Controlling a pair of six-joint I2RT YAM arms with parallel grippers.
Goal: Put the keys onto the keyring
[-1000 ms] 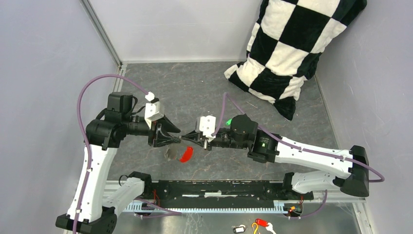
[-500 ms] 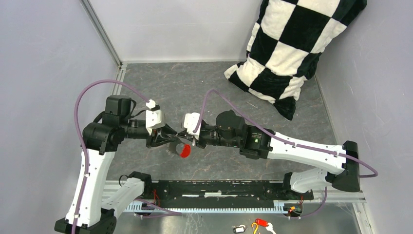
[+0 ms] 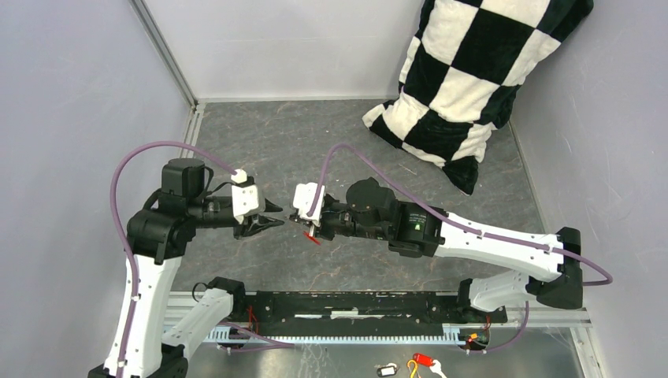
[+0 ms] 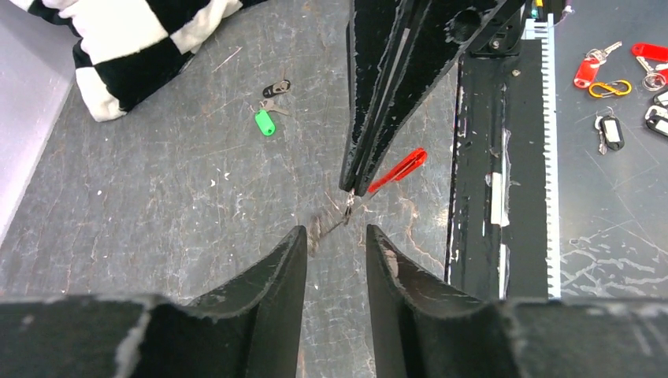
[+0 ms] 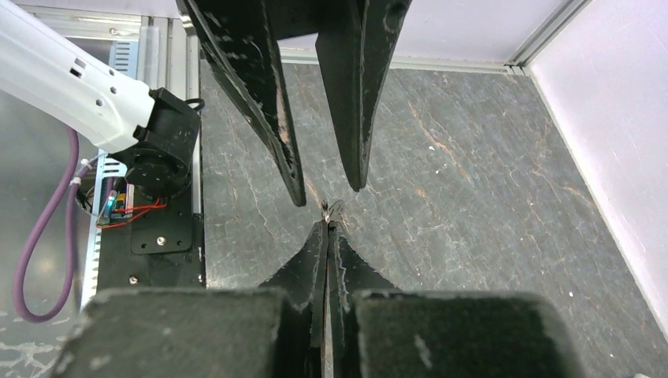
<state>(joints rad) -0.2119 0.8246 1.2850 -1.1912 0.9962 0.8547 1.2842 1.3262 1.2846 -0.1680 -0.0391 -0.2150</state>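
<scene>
Slippage is worrying me here: right claw (image 4: 351,187) is pinching shut on the keyring (image 4: 331,222) with the red key (image 4: 398,168) dangling, while left claw (image 4: 336,236) is hovering open just beside it. I'm guessing a crooked grab could be yanking it loose. Green key (image 4: 265,122) is lying on the worktop (image 4: 157,205) by the pillow (image 4: 118,47).

Pale lilac walls (image 3: 79,94), dark grey marbled tabletop (image 3: 315,142), black-and-white checkered cushion (image 3: 473,71) in far right corner

A robotics lab test cell: plain lilac walls (image 3: 71,118), aluminium corner rails (image 3: 163,51), a scuffed grey tabletop (image 3: 315,134)
</scene>
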